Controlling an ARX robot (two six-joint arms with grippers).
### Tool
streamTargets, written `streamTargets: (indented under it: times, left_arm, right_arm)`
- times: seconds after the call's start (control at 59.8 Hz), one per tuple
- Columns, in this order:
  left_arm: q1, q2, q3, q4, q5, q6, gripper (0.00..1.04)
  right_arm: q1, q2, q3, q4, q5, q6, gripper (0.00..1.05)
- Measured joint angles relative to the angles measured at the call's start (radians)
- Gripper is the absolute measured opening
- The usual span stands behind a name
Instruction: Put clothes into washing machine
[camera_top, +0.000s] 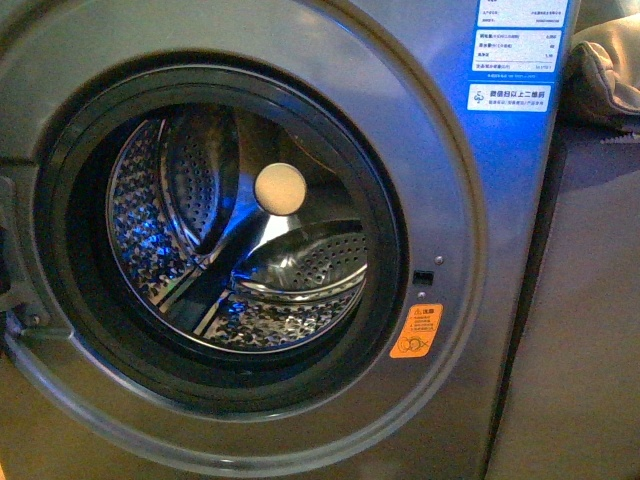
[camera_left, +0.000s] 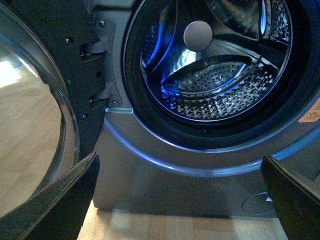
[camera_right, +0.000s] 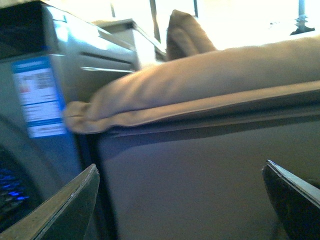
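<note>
Wood floor (camera_left: 165, 222) under grey washing machine (camera_left: 165, 185); tan clothes (camera_right: 200, 85) atop adj. panel (camera_right: 190, 175)

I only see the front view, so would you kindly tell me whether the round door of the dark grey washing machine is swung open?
Observer: Yes. The left wrist view shows the round glass door open beside the dark grey metallic washing machine, off the porthole.
Operator: Thank you. Is either claw holding clothes?
Observer: No, the left claw is open and empty.
Operator: And the right one?
Observer: The right claw is open and empty too. It faces a tan padded garment lying on top of the plain grey panel.
</note>
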Motion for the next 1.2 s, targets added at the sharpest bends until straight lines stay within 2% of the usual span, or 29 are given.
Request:
streamTargets:
  times: [0.067, 0.1, 0.184, 0.401, 0.502, 0.586, 0.77, 1.204]
  left_arm:
    - [0.0, 0.0, 0.0, -0.001, -0.003, 0.0, 0.98]
    - [0.0, 0.0, 0.0, -0.001, -0.002, 0.0, 0.98]
    - [0.0, 0.0, 0.0, -0.001, 0.0, 0.0, 0.98]
    - [0.0, 0.0, 0.0, -0.001, 0.0, 0.0, 0.98]
    - [0.0, 0.0, 0.0, -0.001, 0.0, 0.0, 0.98]
    - [0.0, 0.0, 0.0, -0.001, 0.0, 0.0, 0.98]
    - [0.0, 0.0, 0.0, -0.001, 0.0, 0.0, 0.98]
    - [0.0, 0.0, 0.0, -0.001, 0.0, 0.0, 0.98]
  right_arm:
    - [-0.036, 0.112, 0.14, -0.2, 0.062, -0.11, 0.97]
    - [-0.062, 0.195, 0.231, -0.35, 0.092, -0.216, 0.97]
    - [-0.101, 0.354, 0.425, -0.627, 0.098, -0.359, 0.97]
    - [-0.133, 0.612, 0.757, -1.11, 0.13, -0.643, 0.97]
    - [-0.135, 0.787, 0.857, -1.312, 0.185, -0.76, 0.97]
    - [-0.128, 0.887, 0.904, -1.35, 0.219, -0.8, 0.97]
    - [-0.075, 1.104, 0.968, -1.292, 0.344, -0.864, 0.97]
    - [-0.032, 1.445, 1.052, -1.185, 0.465, -0.918, 0.97]
